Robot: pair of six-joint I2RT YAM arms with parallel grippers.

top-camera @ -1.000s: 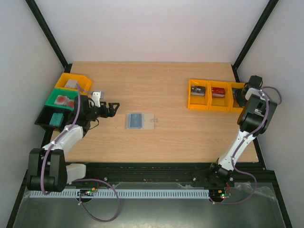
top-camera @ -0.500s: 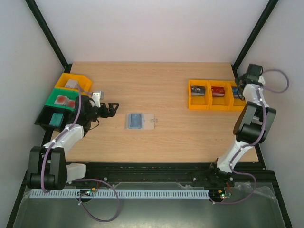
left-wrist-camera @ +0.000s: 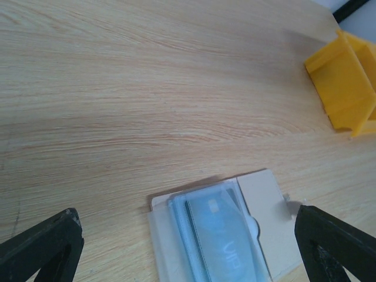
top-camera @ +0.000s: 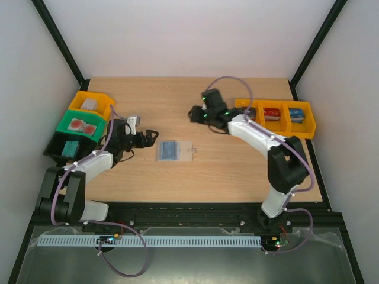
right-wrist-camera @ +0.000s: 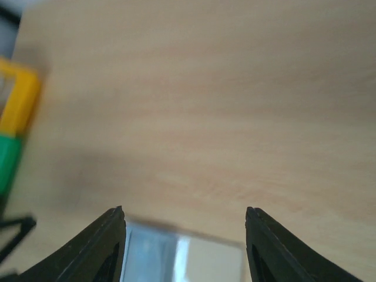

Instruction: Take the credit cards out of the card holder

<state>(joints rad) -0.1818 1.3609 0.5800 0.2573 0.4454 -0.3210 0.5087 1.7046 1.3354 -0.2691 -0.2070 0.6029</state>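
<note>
In the top view you see the card holder (top-camera: 170, 150) lying flat on the table (top-camera: 177, 97), a little left of the middle. It is a pale grey rectangle with a blue field inside and a small tab (top-camera: 190, 151) on its right side. The left gripper (top-camera: 153, 137) is just beside its left edge. The right gripper (top-camera: 192, 113) hangs behind it and to the right, apart from it.

In the left wrist view the 2 fingers (left-wrist-camera: 41, 247) stand wide apart and hold nothing. Between them lies the holder: a pale frame around a bluish card (left-wrist-camera: 220, 232) with faint lettering.

The right wrist view is blurred. Its 2 fingers (right-wrist-camera: 97, 247) are partly apart with nothing between them. The holder's blue and pale edge shows at the bottom.
</note>
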